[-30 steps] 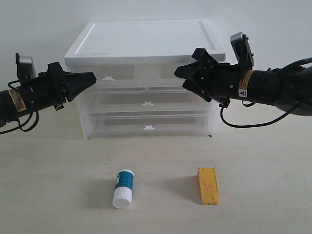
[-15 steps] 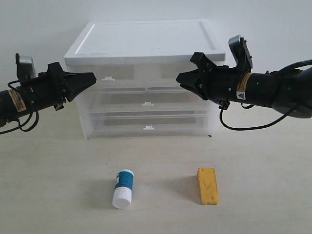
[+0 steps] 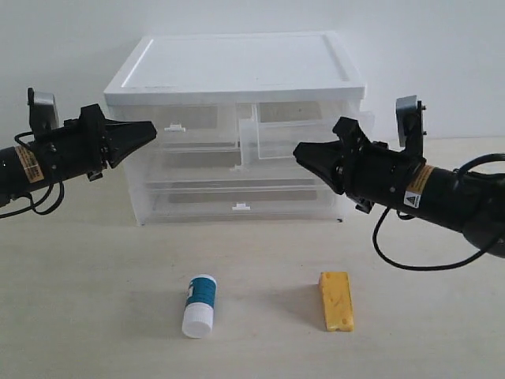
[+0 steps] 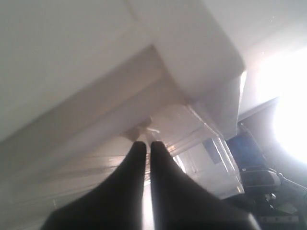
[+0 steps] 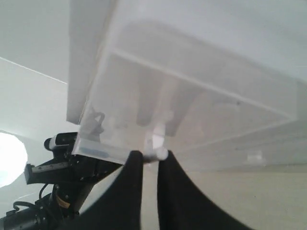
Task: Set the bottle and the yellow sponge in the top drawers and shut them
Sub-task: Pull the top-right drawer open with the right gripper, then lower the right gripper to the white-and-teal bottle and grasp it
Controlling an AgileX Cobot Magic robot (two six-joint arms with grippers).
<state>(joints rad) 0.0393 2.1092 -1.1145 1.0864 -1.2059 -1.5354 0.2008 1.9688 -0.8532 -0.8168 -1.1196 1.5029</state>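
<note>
On the bench (image 3: 79,332), white-topped drawer unit (image 3: 237,71). Partway out of the unit: right top drawer (image 3: 304,130), right end effector (image 3: 300,151) at its front, tips pinched together. Flush in the unit: left top drawer (image 3: 197,118), left end effector (image 3: 148,128) just beside its tab. In front of the unit, well apart: bottle (image 3: 199,305) lying down, yellow sponge (image 3: 336,301).

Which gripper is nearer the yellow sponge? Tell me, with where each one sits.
Right. The right gripper is above the yellow sponge, at the pulled-out right top drawer. The left gripper is far across, by the left top drawer.
</note>
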